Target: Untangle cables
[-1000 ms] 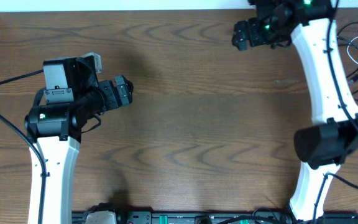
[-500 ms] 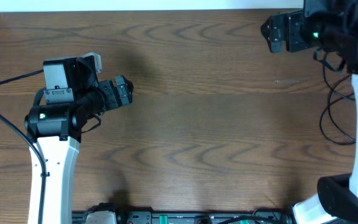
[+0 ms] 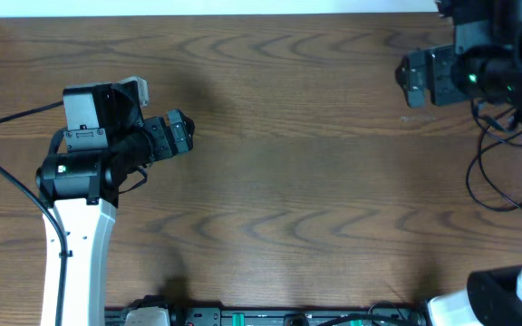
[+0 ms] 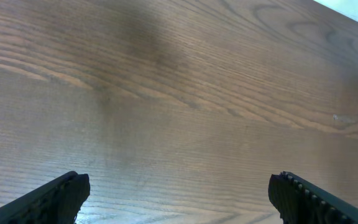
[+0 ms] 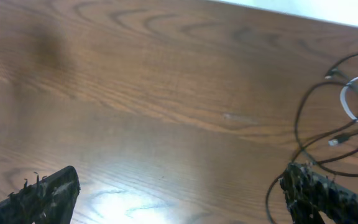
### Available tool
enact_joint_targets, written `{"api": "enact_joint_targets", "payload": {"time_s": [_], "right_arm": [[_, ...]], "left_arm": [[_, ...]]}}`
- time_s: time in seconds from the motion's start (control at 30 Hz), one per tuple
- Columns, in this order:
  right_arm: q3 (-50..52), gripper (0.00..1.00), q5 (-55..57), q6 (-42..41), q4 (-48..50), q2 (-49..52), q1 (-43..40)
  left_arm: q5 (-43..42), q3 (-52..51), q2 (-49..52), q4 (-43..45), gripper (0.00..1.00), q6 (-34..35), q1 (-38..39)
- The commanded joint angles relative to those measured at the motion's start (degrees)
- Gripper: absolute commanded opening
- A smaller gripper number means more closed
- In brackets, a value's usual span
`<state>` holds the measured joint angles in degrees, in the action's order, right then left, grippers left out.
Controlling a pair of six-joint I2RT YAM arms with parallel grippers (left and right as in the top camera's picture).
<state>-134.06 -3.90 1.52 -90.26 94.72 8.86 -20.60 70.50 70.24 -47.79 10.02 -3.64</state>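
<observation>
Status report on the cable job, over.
Left end effector open, empty. Right end effector open, empty. Black cable and white cable overlapping at far right, untouched. Nothing in the way.

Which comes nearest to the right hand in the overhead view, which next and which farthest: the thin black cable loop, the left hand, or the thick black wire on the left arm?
From the right hand:
1. the thin black cable loop, close by at the table's right side.
2. the left hand, over the table's left half.
3. the thick black wire, near the far left edge.
</observation>
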Motion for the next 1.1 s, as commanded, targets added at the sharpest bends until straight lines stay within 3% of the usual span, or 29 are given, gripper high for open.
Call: {"api": "enact_joint_targets", "payload": {"time_s": [0.0,0.1,0.33,0.53,0.67,0.9,1.07], "right_arm": [[0.7,0.99,2.1,-0.3,0.1,-3.3,-0.2],[4.7,0.99,2.0,0.8,2.5,-5.8,-0.2],[27.5,0.99,2.1,2.5,18.3,-17.6,-0.2],[50.2,0.99,2.4,3.9,36.7,-30.8,-0.2],[71.6,0.99,3.6,3.9,55.1,-42.8,-1.0],[99.6,0.99,3.1,2.6,79.1,-60.6,-1.9],[114.4,0.99,3.1,2.6,89.3,-72.5,-1.9]], "left_arm": [[0.7,1.0,-0.3,-0.1,0.98,-1.0,0.1],[0.7,1.0,-0.3,-0.1,0.98,-1.0,0.1],[0.7,1.0,-0.3,-0.1,0.98,-1.0,0.1],[0.7,1.0,-0.3,-0.1,0.98,-1.0,0.1],[0.7,1.0,-0.3,-0.1,0.98,-1.0,0.1],[0.7,1.0,-0.3,-0.2,0.98,-1.0,0.1],[0.7,1.0,-0.3,-0.1,0.98,-1.0,0.1]]}}
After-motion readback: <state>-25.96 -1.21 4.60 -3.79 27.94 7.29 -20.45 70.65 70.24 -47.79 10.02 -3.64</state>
